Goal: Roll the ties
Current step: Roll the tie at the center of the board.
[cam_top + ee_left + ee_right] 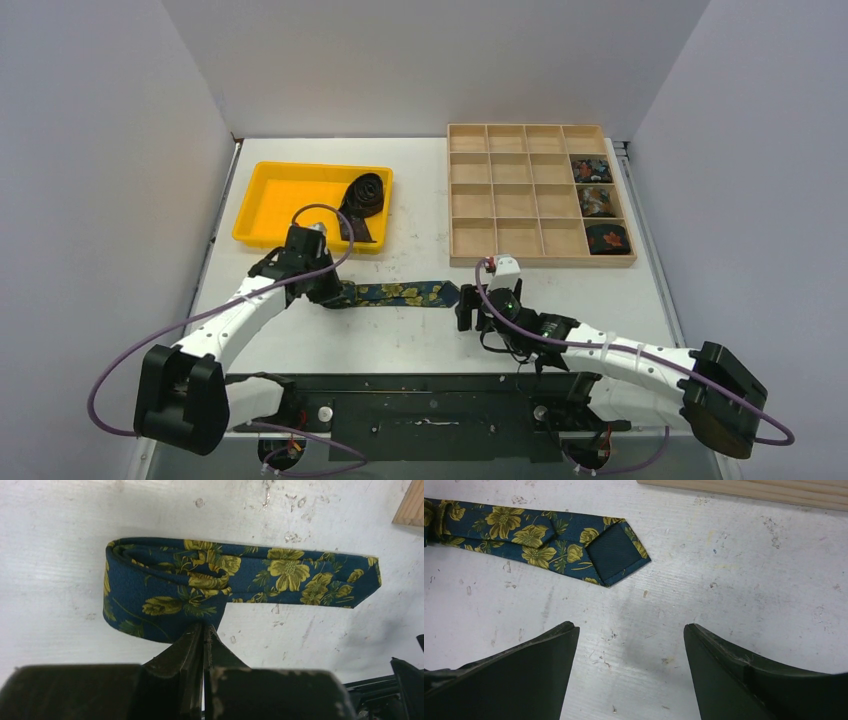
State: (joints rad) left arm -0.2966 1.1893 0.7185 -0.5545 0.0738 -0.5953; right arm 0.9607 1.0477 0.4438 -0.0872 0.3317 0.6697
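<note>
A navy tie with yellow flowers (pixel 400 293) lies flat on the white table between the two grippers. Its left end is folded over itself. In the left wrist view the left gripper (pixel 203 628) is shut, pinching the near edge of the folded end of this tie (pixel 165 585). In the top view the left gripper (pixel 335 292) sits at the tie's left end. The right gripper (pixel 465 306) is open and empty just right of the tie's pointed tip (pixel 614 555). In its wrist view the right gripper (pixel 629 627) has bare table between its jaws. A black tie (pixel 364 197) lies loosely coiled in the yellow tray (pixel 275 200).
A wooden grid box (pixel 500 190) stands at the back right, and its edge shows in the right wrist view (pixel 749 487). Three rolled ties (pixel 597 200) sit in its right column. White walls close in the table on three sides.
</note>
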